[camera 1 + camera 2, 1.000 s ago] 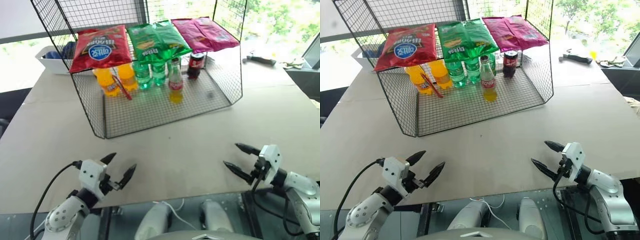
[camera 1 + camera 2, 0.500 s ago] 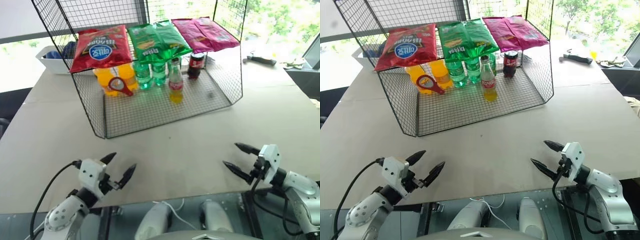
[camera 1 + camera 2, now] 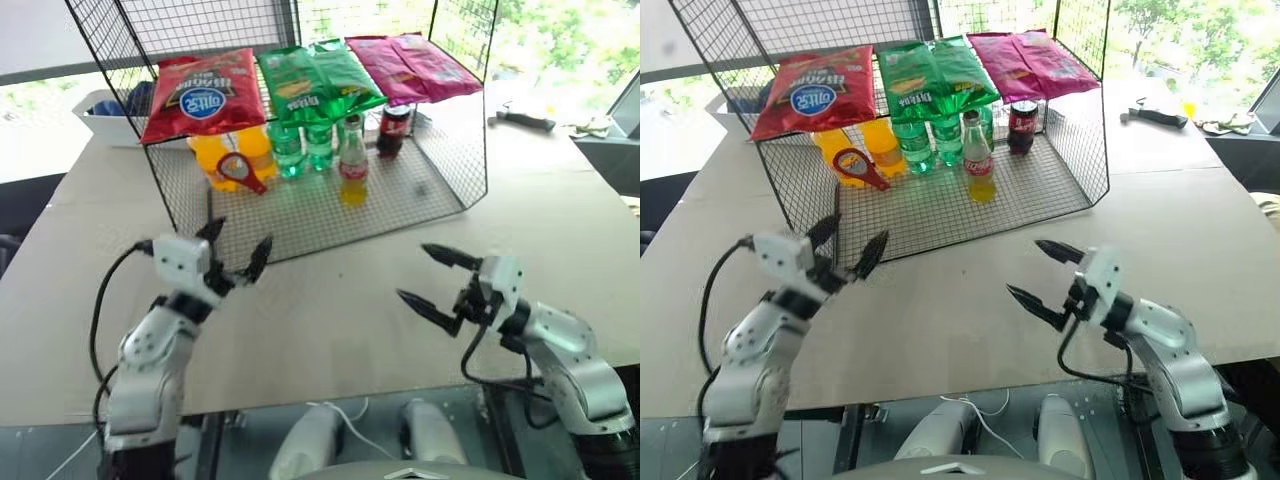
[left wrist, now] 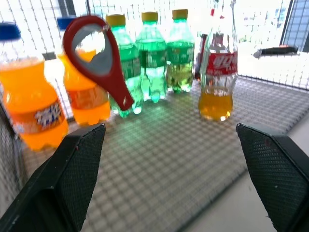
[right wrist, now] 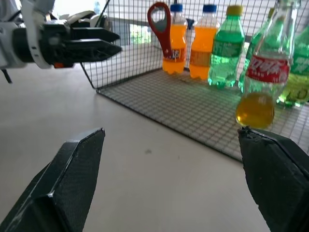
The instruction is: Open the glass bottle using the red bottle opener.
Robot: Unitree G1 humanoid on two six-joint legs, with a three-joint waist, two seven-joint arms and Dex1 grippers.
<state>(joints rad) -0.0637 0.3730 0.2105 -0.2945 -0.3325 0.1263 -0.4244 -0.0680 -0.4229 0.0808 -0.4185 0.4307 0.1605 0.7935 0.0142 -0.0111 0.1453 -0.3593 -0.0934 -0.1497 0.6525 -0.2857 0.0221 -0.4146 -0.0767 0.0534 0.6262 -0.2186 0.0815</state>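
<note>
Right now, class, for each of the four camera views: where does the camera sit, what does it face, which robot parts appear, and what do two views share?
Left eye view: on the head, looking down over the black wire rack; left gripper and right gripper open.
Right eye view: beside it, same scene, same arms.
Left wrist view: faces the red ring-headed bottle opener and the clear glass bottle with red label, between its own fingers.
Right wrist view: faces the same bottles, with the left gripper.
Shared: both wrist views show opener and glass bottle.
</note>
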